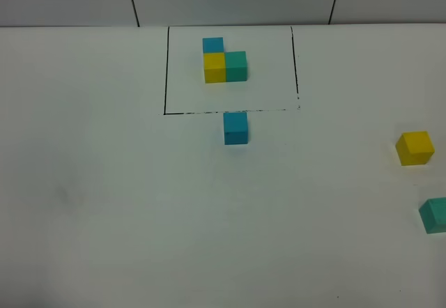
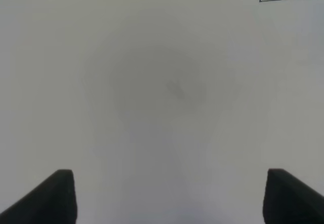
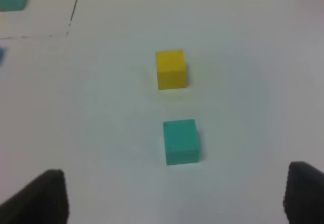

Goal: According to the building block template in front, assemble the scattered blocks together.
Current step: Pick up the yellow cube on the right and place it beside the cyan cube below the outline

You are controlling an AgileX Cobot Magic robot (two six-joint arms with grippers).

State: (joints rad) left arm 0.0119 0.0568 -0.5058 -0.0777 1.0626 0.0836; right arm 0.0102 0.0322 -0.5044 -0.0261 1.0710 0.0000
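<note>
Where the white table [image 1: 104, 203] carries all the parts, both grippers hang above it with their jaws apart. The left gripper [image 2: 172, 196] has its two dark fingers [image 2: 58, 196] spread wide. Nothing lies between them, and only bare table sits beneath and directly ahead. The right gripper [image 3: 172, 193] also has its fingers [image 3: 43, 196] spread, and it holds nothing.

The black rectangle [image 1: 167, 71] drawn on the table lies well ahead of both grippers. One corner of it shows far ahead of the left gripper, off to that gripper's right.

The template [image 1: 224, 64] sits inside the rectangle, far ahead of the right gripper and off to its left. It is an L-shaped cluster of three touching cubes. The blue one is farthest back, the yellow one is directly in front of it, and the teal one is against the yellow one's right face.

The three loose cubes lie as follows:
- The blue cube [image 1: 235, 127] stands just outside the near line of the rectangle, well apart from both grippers.
- The teal cube [image 3: 180, 141] is the closest to the right gripper. It sits a little ahead of the fingertips, roughly in line with the gap between them, and touches neither finger.
- The yellow cube [image 3: 171, 69] stands farther ahead of the right gripper, beyond the teal cube and apart from it
</note>
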